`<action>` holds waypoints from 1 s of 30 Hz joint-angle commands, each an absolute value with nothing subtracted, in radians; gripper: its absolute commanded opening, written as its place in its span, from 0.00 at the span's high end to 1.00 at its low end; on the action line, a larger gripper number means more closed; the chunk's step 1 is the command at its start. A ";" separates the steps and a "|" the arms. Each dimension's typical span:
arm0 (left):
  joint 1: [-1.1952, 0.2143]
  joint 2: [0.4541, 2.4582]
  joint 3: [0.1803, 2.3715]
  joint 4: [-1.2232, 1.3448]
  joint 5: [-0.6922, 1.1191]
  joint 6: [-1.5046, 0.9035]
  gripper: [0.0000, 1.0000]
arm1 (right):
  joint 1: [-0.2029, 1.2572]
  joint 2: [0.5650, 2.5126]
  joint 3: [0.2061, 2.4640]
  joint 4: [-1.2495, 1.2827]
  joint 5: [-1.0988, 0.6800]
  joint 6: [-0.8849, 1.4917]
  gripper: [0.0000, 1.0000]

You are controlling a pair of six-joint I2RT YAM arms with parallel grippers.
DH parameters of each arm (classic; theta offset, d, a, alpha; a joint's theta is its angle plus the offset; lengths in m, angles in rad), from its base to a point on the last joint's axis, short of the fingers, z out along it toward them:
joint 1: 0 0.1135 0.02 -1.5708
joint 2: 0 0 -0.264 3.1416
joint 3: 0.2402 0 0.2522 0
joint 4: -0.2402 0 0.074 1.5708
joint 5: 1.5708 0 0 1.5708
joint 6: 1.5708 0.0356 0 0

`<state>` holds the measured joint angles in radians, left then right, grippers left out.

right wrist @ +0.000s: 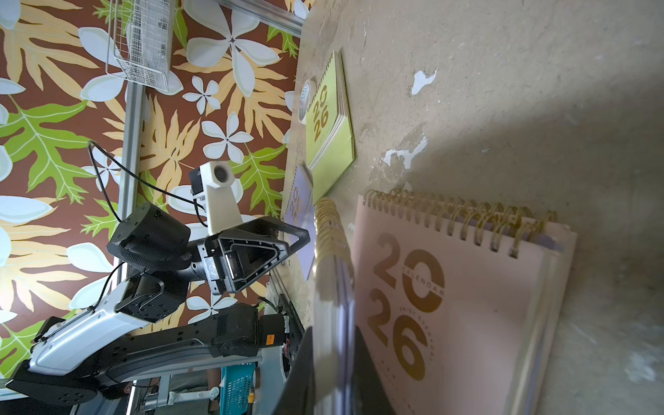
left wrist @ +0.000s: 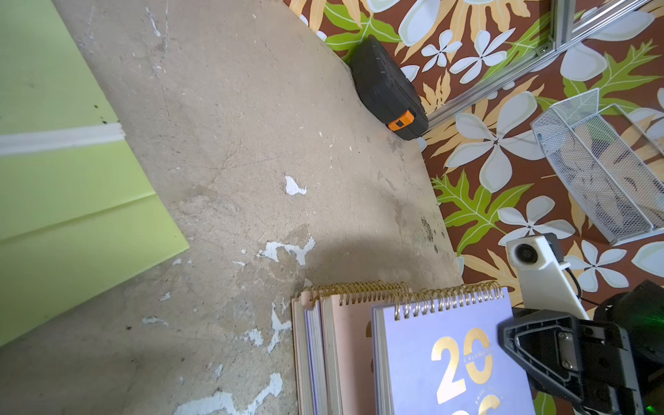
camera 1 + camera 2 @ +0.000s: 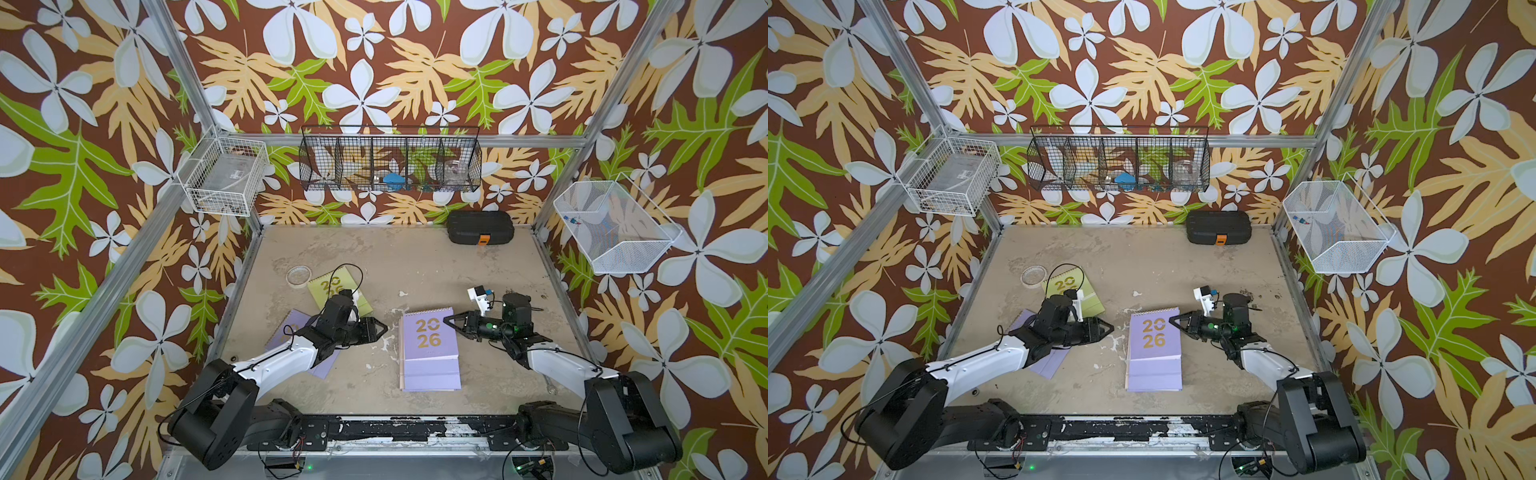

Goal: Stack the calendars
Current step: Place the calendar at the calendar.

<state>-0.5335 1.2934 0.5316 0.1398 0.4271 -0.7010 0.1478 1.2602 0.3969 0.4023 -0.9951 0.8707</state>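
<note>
right end effector (image 3: 448, 320) pressed together on the right edge of the top lilac calendar (image 3: 428, 338), close to its spiral corner. That calendar sits over the pile (image 2: 341, 359) in the middle of the surface (image 3: 415, 266), offset a bit toward the right arm. Right wrist view has it edge-on and blurred between the fingers, with a pink calendar (image 1: 449, 305) cover bare below it. left end effector (image 3: 383, 328) hovers just left of the pile, jaws a little apart, nothing in them, no contact. lime green calendar (image 3: 321, 291) lies flat at far left, partly under the left arm (image 3: 282, 361). second lilac calendar (image 3: 280, 338) is flat beneath that arm, next to the green one; touching or not, can't tell. black case (image 3: 480, 227) with orange latch is at the back wall, well apart.
</note>
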 commanded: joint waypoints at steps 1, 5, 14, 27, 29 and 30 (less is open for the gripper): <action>-0.544 1.312 0.534 0.185 0.434 -0.713 0.52 | 0.147 1.279 0.406 0.470 -1.025 0.871 1.00; -0.549 1.336 0.537 0.193 0.438 -0.719 0.52 | 0.147 1.304 0.404 0.485 -1.026 0.873 0.99; -0.571 1.385 0.540 0.201 0.439 -0.723 0.53 | 0.148 1.356 0.403 0.529 -1.037 0.887 0.98; -0.600 1.442 0.560 0.208 0.433 -0.731 0.53 | 0.148 1.388 0.409 0.481 -1.000 0.850 0.80; -0.600 1.443 0.561 0.208 0.433 -0.732 0.53 | 0.148 1.390 0.412 0.468 -0.993 0.843 0.75; -0.600 1.445 0.561 0.207 0.431 -0.732 0.53 | 0.147 1.391 0.413 0.461 -0.991 0.839 0.74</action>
<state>-0.5983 1.4418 0.5560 0.1909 0.4297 -0.7300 0.1471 1.3876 0.4053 0.4679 -0.9955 0.8646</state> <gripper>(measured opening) 0.468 0.258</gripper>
